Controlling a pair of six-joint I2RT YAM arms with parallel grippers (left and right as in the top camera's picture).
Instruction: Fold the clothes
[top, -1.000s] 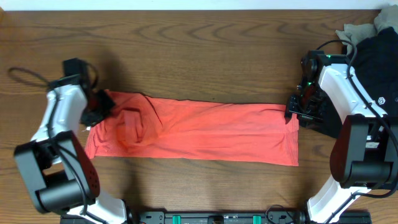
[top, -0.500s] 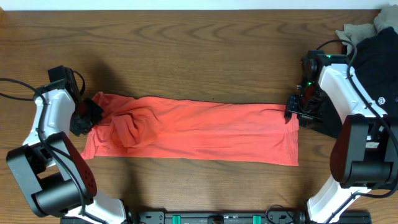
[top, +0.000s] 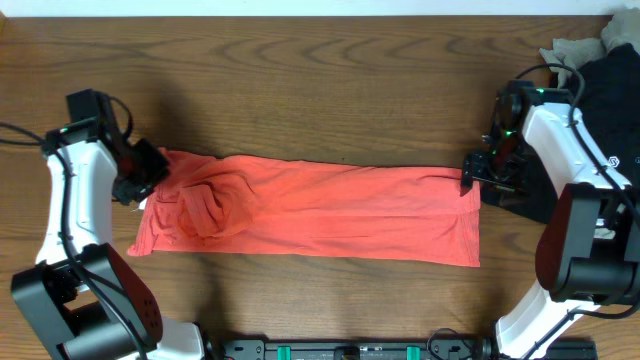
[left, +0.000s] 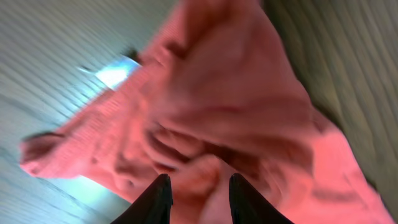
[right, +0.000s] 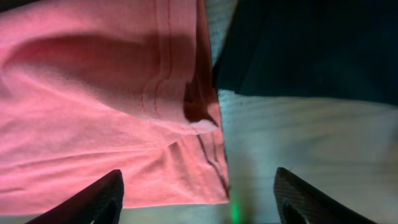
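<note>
The coral-red T-shirt (top: 330, 210) lies as a long horizontal band across the middle of the worktop (top: 320, 80). The black garment (top: 610, 90) and a beige piece (top: 572, 48) sit heaped at the far right corner.

Compare the overhead views. Over the last second the left pincer (top: 150, 172) has carried the shirt's left end outward. The band now reaches further left, though a bunched mound remains just inside that end.

In the left wrist view, a roll of coral cloth lies beneath the narrowly set fingers (left: 157, 198). The view is blurred, but the fingers have let go and hold nothing.

The right pincer (top: 472, 180) has stayed at the shirt's upper right corner, beside the black garment. Its jaws stand wide apart over the hem and hold nothing.

Judge the shirt as stretched lengthwise but not yet flat. Expect the left mound to need smoothing before any fold is made. Note that the right corner is unheld, so further pulling from the left may drag the whole band.
</note>
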